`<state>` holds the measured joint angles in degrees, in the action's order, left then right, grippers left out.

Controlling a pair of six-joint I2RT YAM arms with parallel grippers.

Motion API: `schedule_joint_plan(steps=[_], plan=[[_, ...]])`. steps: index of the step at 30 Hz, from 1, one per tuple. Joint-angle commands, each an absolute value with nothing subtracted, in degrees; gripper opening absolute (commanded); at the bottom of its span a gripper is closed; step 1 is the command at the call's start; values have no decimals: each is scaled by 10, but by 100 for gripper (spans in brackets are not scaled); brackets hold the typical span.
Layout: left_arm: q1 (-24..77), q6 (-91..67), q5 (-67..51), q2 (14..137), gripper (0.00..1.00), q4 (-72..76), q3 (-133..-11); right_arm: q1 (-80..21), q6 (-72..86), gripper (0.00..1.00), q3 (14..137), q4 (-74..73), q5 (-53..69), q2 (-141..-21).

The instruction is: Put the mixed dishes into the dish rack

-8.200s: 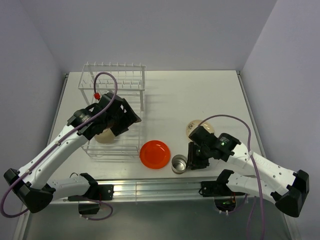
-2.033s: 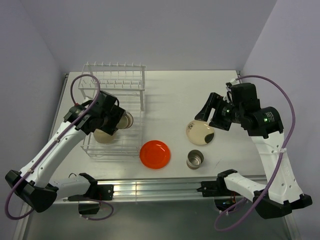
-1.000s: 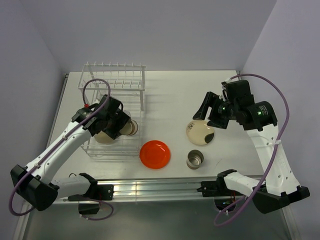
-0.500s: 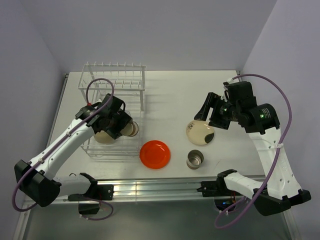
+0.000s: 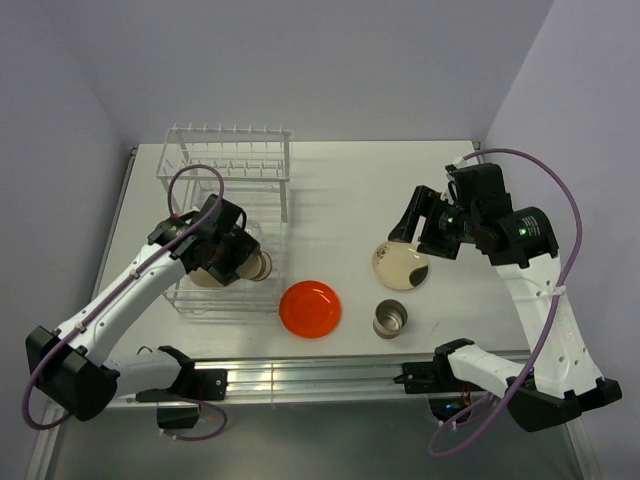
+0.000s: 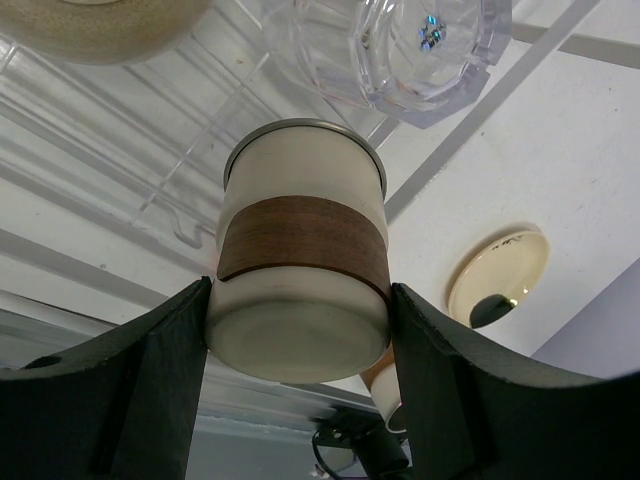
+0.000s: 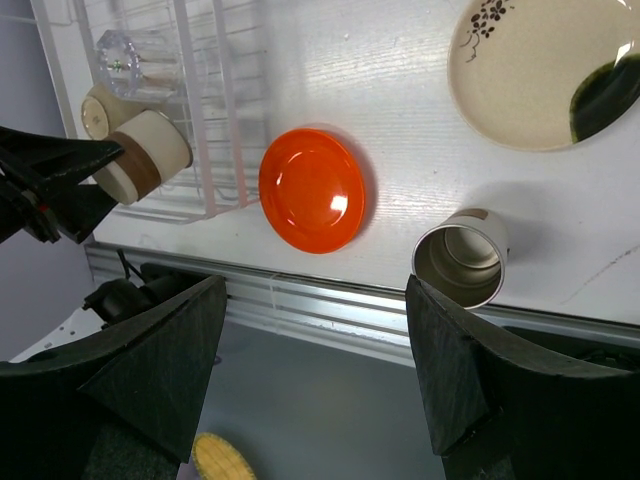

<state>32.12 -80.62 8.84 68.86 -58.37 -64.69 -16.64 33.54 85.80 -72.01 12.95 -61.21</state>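
The white wire dish rack (image 5: 283, 200) stands at the back left. A white-beige bowl (image 5: 200, 275) and a clear glass (image 6: 400, 40) sit in its basket. My left gripper (image 5: 245, 262) hangs over the basket's near right part, shut on a small steel cup (image 6: 300, 270) with a cream wall and a brown band, held on its side. The orange-red plate (image 5: 310, 308), the cream plate (image 5: 402, 264) and a second steel cup (image 5: 391, 318) lie on the table. My right gripper (image 5: 412, 232) hovers high over the cream plate, open and holding nothing.
The table's near edge is an aluminium rail (image 5: 330, 375) just below the orange-red plate and the loose cup. The rack's raised prong row (image 5: 230, 132) runs along its far end. Purple-grey walls close the table at the back and sides.
My left gripper has shifted a little toward the near side over the basket with the cup still in it. The right arm has let go of the second cup and risen well above the table.
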Motion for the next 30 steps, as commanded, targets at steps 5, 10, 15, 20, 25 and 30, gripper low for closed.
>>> schedule_joint_plan(steps=[5,10,15,20,25,30], plan=[[306,-788,97,713,0,-587,-657,-171,330,79,850,-713,124,-600],[295,-774,90,733,0,-575,-657,-171,330,80,843,-713,120,-597],[287,-759,86,758,0,-569,-664,-171,330,79,818,-713,118,-592],[280,-737,82,797,0,-558,-682,-171,326,80,795,-718,114,-591],[274,-727,86,835,0,-558,-707,-171,323,79,788,-718,113,-584],[270,-721,95,858,0,-557,-735,-171,322,80,779,-717,112,-582]])
